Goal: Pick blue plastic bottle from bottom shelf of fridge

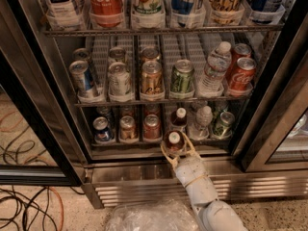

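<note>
The fridge (272,110) stands open in front of me. My gripper (176,147) is at the front edge of the bottom shelf (137,145), in the middle. It is shut on the blue plastic bottle (173,140), a small dark bottle with a white cap. The bottle is upright and sits just outside the shelf's front lip. A second dark bottle with a white cap (179,117) stands in the lane right behind it.
On the bottom shelf stand a blue can (102,129), two more cans (128,128), a clear water bottle (202,120) and a green can (223,124). The louvred base (130,192) is below. Cables (24,211) lie on the floor at left, and crumpled clear plastic (144,218) lies beside my arm.
</note>
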`<action>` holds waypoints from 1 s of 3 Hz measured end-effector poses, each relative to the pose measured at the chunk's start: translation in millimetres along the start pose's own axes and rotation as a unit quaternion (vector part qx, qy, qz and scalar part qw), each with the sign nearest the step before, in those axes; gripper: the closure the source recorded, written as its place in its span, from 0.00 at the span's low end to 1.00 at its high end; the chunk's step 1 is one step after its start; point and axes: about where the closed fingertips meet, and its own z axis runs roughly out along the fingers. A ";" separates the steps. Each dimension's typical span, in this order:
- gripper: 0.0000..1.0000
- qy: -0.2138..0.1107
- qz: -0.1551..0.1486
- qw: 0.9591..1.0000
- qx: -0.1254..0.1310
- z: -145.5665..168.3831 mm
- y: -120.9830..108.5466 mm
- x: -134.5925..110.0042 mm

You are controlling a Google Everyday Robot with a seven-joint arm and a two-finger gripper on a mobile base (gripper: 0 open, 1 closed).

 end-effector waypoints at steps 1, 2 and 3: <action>1.00 0.003 -0.016 1.000 -0.026 -8.7 1.1 -15.3; 1.00 0.010 -0.045 0.996 -0.083 -28.4 5.8 -50.1; 1.00 0.015 -0.072 0.989 -0.130 -45.2 10.1 -83.0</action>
